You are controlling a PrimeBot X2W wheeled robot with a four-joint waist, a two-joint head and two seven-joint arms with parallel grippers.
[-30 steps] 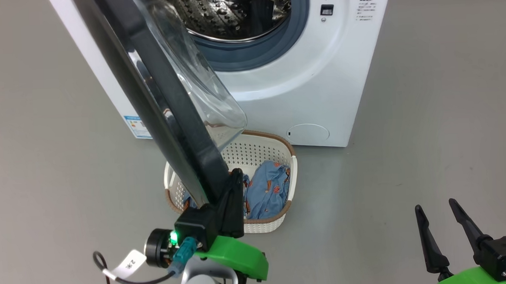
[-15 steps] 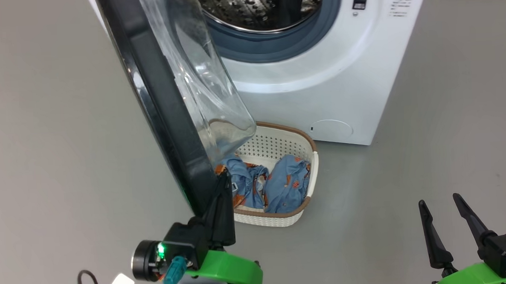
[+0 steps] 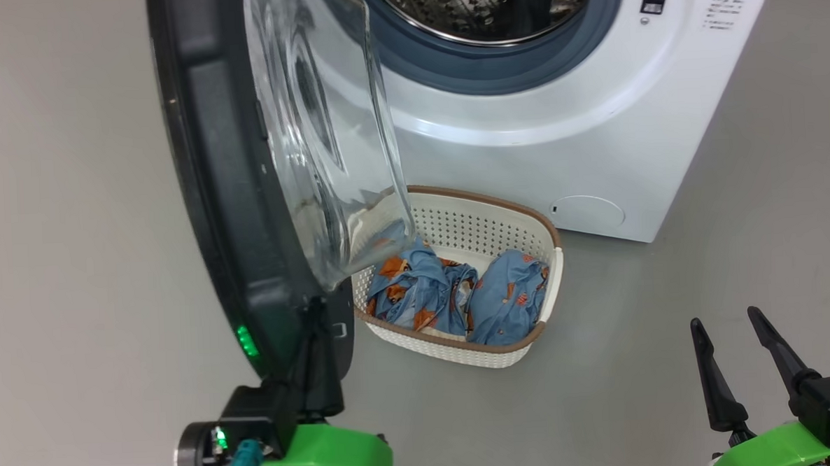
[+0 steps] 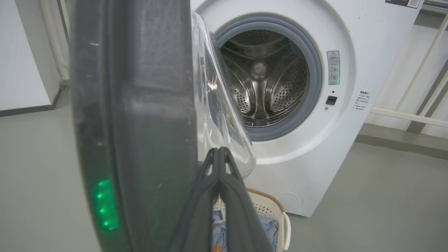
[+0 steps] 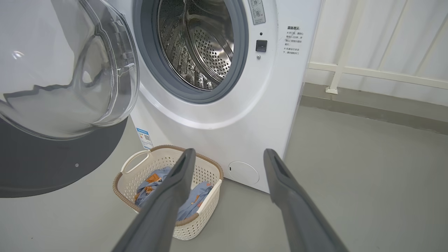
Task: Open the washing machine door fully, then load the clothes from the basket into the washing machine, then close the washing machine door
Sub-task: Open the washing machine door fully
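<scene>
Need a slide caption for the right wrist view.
Open right end effector faces the washing machine, door open, clothes in the basket at its foot.

Smooth grey floor (image 3: 671, 320); white wall panel (image 4: 24, 52) above dark skirting (image 4: 28, 110); cream railing (image 5: 378, 73) along the pale far wall.

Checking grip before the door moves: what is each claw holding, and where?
Nothing is gripped. The left claw is shut, fingers lying against the black rim of the washing machine door; the right claw is open and empty.
</scene>
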